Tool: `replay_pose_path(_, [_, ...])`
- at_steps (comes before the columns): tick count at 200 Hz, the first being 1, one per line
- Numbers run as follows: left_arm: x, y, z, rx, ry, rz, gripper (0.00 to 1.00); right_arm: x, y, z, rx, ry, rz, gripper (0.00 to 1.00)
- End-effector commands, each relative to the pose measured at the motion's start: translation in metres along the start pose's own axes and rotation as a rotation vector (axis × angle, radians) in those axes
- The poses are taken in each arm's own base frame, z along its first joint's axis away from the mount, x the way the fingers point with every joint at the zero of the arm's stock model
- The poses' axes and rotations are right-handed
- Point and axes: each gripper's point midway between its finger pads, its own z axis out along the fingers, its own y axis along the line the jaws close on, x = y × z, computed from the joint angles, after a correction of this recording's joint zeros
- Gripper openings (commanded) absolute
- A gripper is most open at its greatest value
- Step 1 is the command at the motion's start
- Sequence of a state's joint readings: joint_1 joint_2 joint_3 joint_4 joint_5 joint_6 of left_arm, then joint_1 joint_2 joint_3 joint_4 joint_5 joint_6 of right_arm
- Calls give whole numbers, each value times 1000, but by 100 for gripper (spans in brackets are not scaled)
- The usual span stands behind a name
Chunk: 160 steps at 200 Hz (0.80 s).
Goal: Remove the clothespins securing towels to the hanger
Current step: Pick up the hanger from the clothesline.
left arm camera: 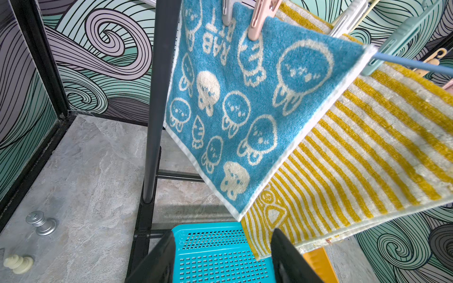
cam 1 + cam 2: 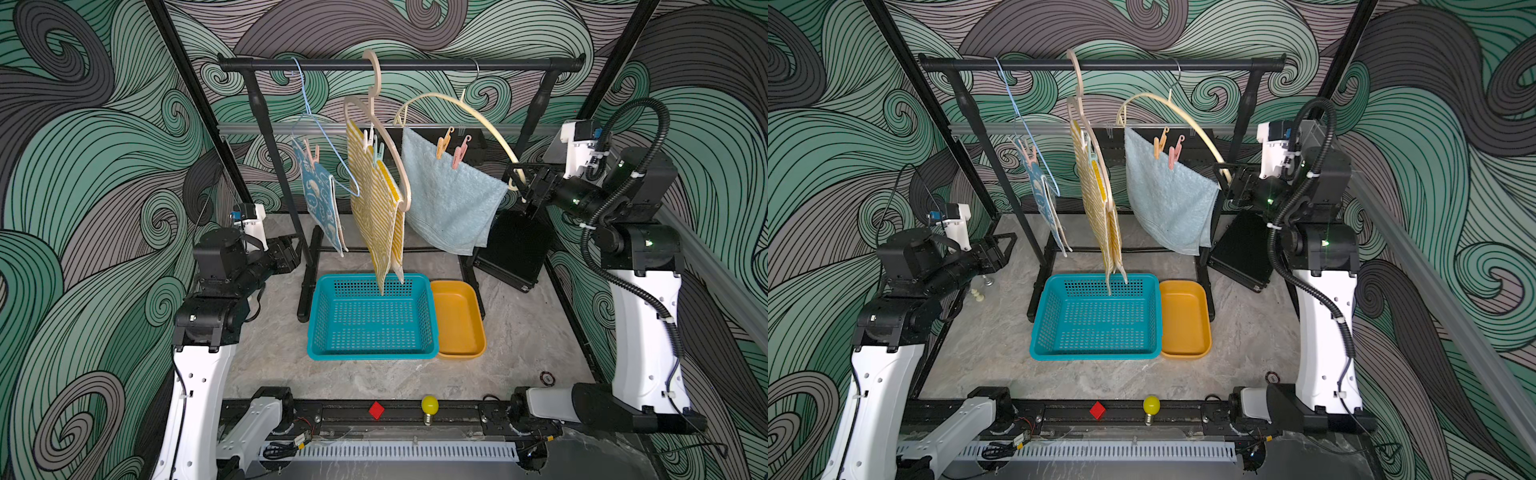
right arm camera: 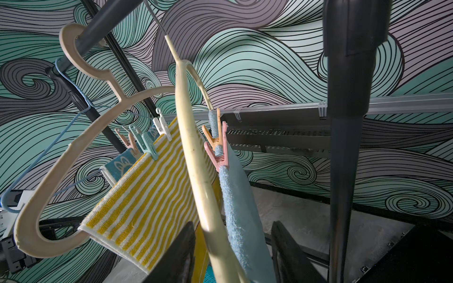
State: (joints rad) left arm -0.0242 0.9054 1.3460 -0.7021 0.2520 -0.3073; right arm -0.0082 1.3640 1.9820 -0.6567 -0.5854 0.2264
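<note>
Three towels hang from hangers on the rack. The bunny towel (image 2: 320,199) carries pink clothespins (image 2: 311,154). The striped towel (image 2: 374,208) carries a white clothespin (image 2: 368,139) and a teal clothespin (image 2: 379,151). An orange clothespin (image 2: 444,143) and a pink clothespin (image 2: 460,151) pin the pale-blue towel (image 2: 449,199) to the cream hanger (image 2: 469,110). My right gripper (image 2: 515,176) (image 3: 232,226) is open, its jaws either side of that hanger's right end and the towel edge, with gaps showing. By the rack's left post, my left gripper (image 2: 297,245) (image 1: 223,232) is open and empty.
A teal basket (image 2: 365,324) and an orange tray (image 2: 457,320) sit under the towels. The black rack's left post (image 2: 274,158) stands close to the left arm. A black box (image 2: 515,249) leans at the right. A silver knob (image 1: 40,223) lies on the floor by the left arm.
</note>
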Motion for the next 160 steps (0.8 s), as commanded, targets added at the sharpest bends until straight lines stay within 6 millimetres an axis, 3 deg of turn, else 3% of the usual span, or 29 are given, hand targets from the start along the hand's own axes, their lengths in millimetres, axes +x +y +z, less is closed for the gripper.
replay_pose_path(1, [-2, -6, -8, 15, -6, 22, 61, 2, 7, 1, -35, 12, -12, 48])
replay_pose_path(74, [-3, -4, -11, 2, -20, 28, 60, -13, 15, -5, -41, -41, -44, 0])
replay_pose_path(160, [-6, -6, -22, -3, -46, 39, 60, -59, 40, -40, -33, -250, -115, 0])
